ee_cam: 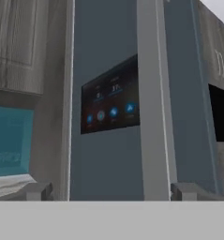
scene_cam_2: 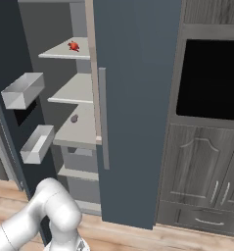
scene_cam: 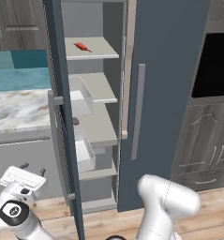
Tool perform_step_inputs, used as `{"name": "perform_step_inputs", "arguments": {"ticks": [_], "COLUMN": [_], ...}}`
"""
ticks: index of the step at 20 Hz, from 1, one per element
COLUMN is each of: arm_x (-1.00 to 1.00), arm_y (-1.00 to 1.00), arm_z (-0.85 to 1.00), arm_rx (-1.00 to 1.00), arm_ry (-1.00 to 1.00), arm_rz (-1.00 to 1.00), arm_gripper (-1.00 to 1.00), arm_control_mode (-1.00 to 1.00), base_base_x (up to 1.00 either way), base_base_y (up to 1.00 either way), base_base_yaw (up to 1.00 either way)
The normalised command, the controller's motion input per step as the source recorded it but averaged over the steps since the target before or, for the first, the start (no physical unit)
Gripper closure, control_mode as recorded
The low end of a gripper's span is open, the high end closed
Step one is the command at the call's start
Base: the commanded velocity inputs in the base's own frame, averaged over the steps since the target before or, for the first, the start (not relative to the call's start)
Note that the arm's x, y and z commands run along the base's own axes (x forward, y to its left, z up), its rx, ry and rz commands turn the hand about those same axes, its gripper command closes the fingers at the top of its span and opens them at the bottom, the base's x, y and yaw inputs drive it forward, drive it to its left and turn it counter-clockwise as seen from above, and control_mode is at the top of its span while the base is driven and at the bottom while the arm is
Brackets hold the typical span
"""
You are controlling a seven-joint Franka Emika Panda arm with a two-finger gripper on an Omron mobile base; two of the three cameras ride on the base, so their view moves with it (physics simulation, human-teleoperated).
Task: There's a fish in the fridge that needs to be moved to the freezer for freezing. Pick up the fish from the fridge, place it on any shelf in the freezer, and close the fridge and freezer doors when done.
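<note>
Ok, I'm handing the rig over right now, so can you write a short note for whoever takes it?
Gripper: open, empty, its tips clear of the freezer door's bar handle.
Fish: lying on the top shelf of the freezer, the half whose door has the black panel.
Done: fish placed; fridge door shut.
Left: freezer door stands open; swing it shut.

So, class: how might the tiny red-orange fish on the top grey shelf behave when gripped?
The tiny red-orange fish looks slim, so it is probably light and could slide across the flat grey shelf if nudged. Its narrow shape may slip from the fingers.
</note>
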Motion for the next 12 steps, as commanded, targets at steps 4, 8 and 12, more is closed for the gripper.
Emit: {"name": "perform_step_inputs", "arguments": {"ticks": [4,8,12], "arm_x": [0.41,0.43,0.39], "arm_y": [0.0,0.0,0.0], "arm_z": [-0.2,-0.19,-0.14], "arm_rx": [0.0,0.0,0.0], "arm_ry": [0.0,0.0,0.0], "arm_rz": [0.0,-0.01,-0.01], "arm_gripper": [-1.0,-1.0,-1.0], "arm_control_mode": [-1.0,-1.0,-1.0], "base_base_x": [0.0,0.0,0.0], "base_base_y": [0.0,0.0,0.0], "base_base_yaw": [0.0,0.0,0.0]}}
